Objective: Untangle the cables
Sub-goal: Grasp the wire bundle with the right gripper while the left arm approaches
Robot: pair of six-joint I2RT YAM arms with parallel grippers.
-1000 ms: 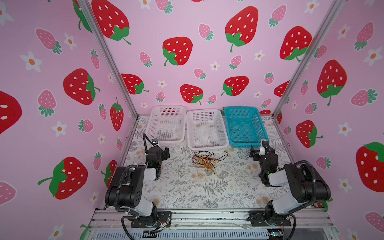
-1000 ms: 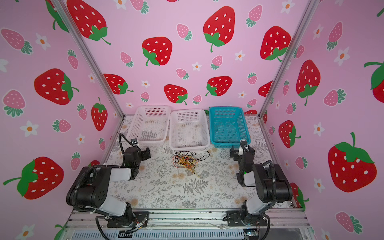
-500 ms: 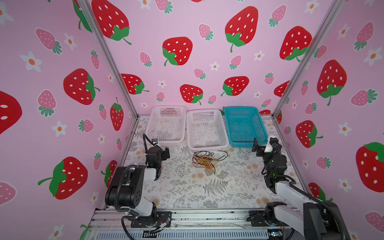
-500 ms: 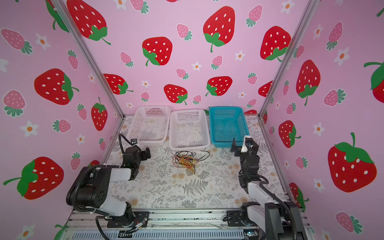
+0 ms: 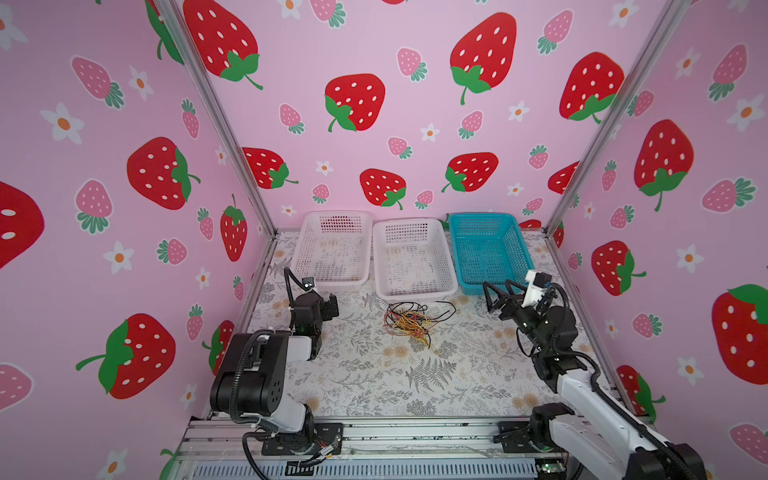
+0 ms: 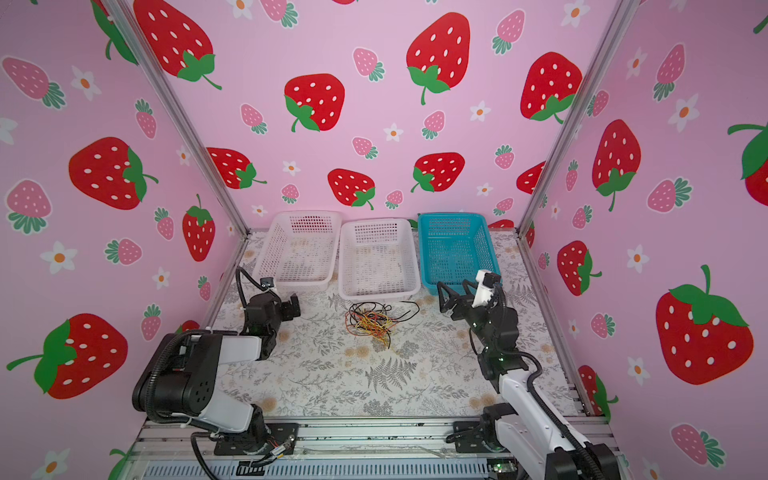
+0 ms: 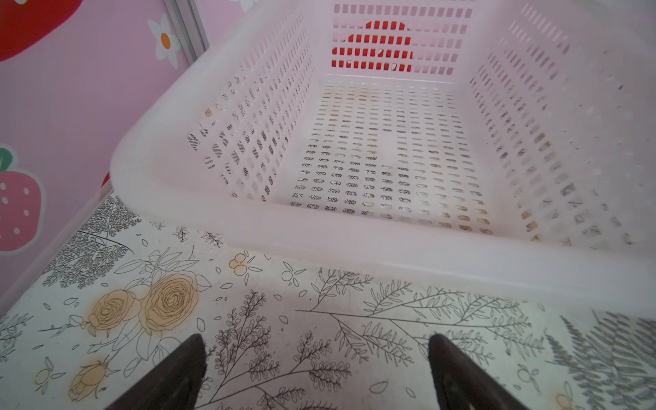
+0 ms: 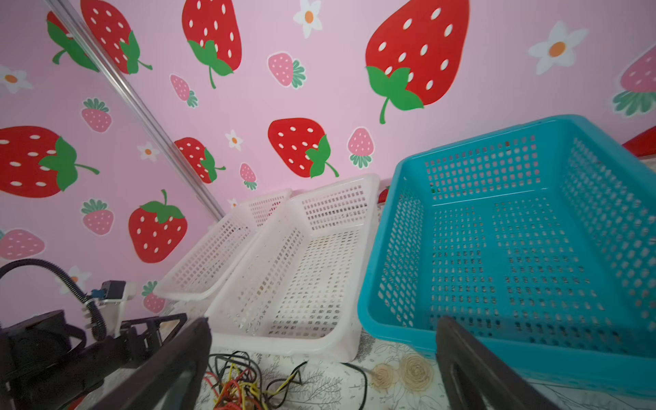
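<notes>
Pink walls printed with strawberries and daisies close in a desk (image 5: 374, 374) covered by a grey fern-and-rose cloth. On it the left claw (image 5: 328, 305) sits low over the cloth, its two dark fingers (image 7: 177, 376) spread wide apart with only bare cloth between them. It stands in front of the outer white basket on the left arm's side, and its wrist view looks into the outer white basket (image 7: 355, 248), which stands just beside the middle white basket. The right claw (image 5: 496, 291) is on the opposite side of the middle white basket, its jaws also standing wide apart and holding nothing. It is by the near corner of the blue basket (image 5: 480, 216), which stands just beside the middle white basket on the right arm's side. The cables (image 5: 409, 322), a loose knot of thin black, yellow and red wires, lie on the desk just in front of the middle white basket's near rim. They are between the two claws and touched by neither. One black strand curls out from the knot toward the right arm's side.
</notes>
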